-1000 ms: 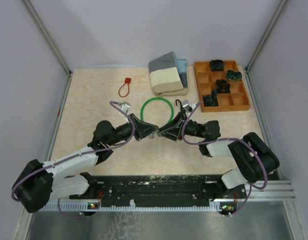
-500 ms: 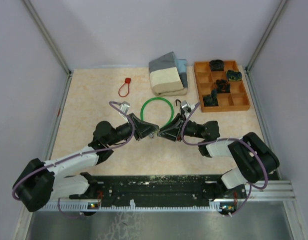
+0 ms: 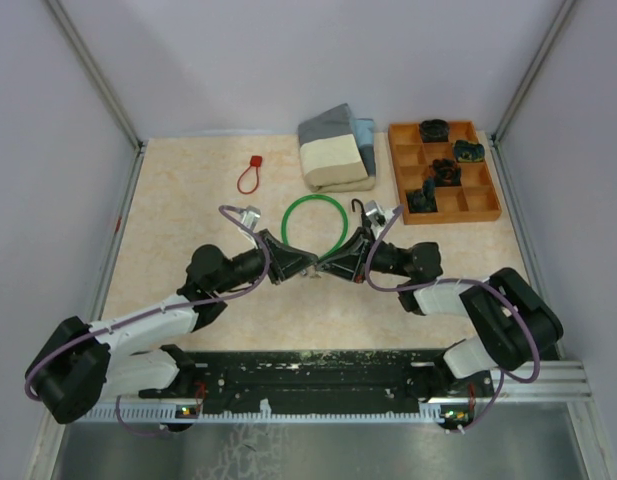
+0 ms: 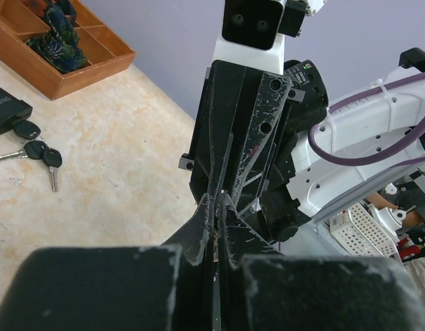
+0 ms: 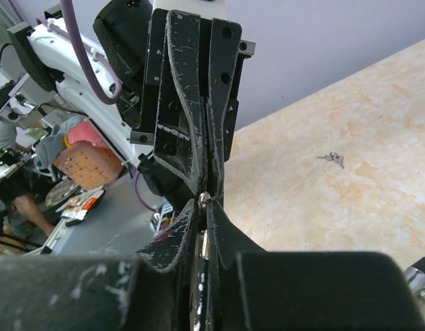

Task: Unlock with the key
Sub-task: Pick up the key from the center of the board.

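- L gripper (image 3: 308, 265) and R gripper (image 3: 325, 267) meet tip to tip at mid table (image 3: 188, 220), just in front of the green ring (image 3: 315, 197).
- Your L fingers (image 4: 198, 231) are pressed together; only a hairline slit shows.
- Your R fingers (image 5: 174, 238) pinch a thin metal bit (image 5: 204, 201) right at the junction w/ the L tips. Can't tell if it's a key, or if L grips it too.
- Black padlock (image 4: 4, 109) lies flat on the table near the wooden tray (image 4: 95, 65); a key bunch (image 4: 34, 150) is just beside it.
- Another small key set (image 5: 330, 158) lies loose on the L side.
- Red loop (image 3: 255, 162) and folded cloths (image 3: 336, 150) sit at the back, well apart from both grippers.
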